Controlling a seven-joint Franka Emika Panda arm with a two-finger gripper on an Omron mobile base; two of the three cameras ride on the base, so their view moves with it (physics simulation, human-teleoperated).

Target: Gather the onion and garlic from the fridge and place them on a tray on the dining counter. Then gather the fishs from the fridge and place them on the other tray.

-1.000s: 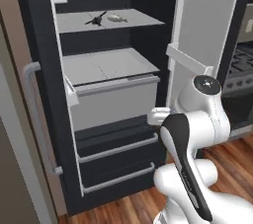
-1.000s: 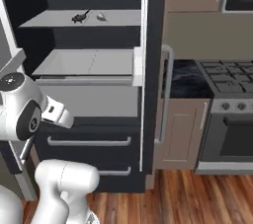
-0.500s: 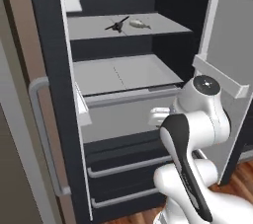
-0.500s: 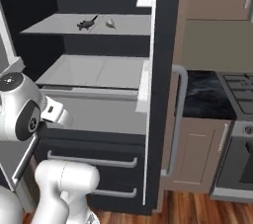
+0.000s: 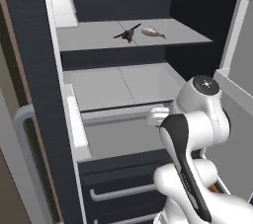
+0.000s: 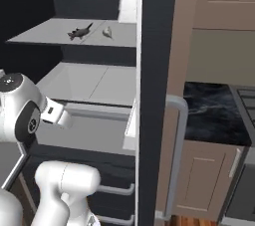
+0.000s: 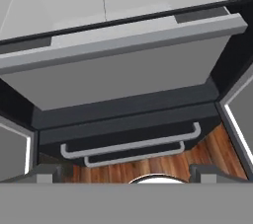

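The fridge (image 5: 47, 65) stands open in front of me. On its upper grey shelf (image 5: 94, 38) lies a slender silver-grey fish (image 5: 153, 32) (image 6: 107, 32), and a dark fish-shaped thing (image 5: 128, 34) (image 6: 79, 32) lies beside it. My gripper (image 7: 126, 172) is open and holds nothing, its fingertips (image 7: 47, 171) wide apart. It hangs in front of the pale grey bin (image 7: 123, 70), looking down at the two handled drawers (image 7: 131, 141). The onion, garlic, trays and dining counter are out of view.
The open left door (image 5: 29, 119) carries a white door bin (image 5: 62, 1) and a grey handle (image 5: 20, 168). The right door (image 6: 154, 95) stands close by the arm. Past it is a dark counter on beige cabinets (image 6: 214, 115). Wooden floor (image 7: 148, 161) lies below.
The whole picture has grown and shifted: the base has driven closer to the fridge. The arm keeps its pose and the gripper stays open. The things on the shelf have not moved.
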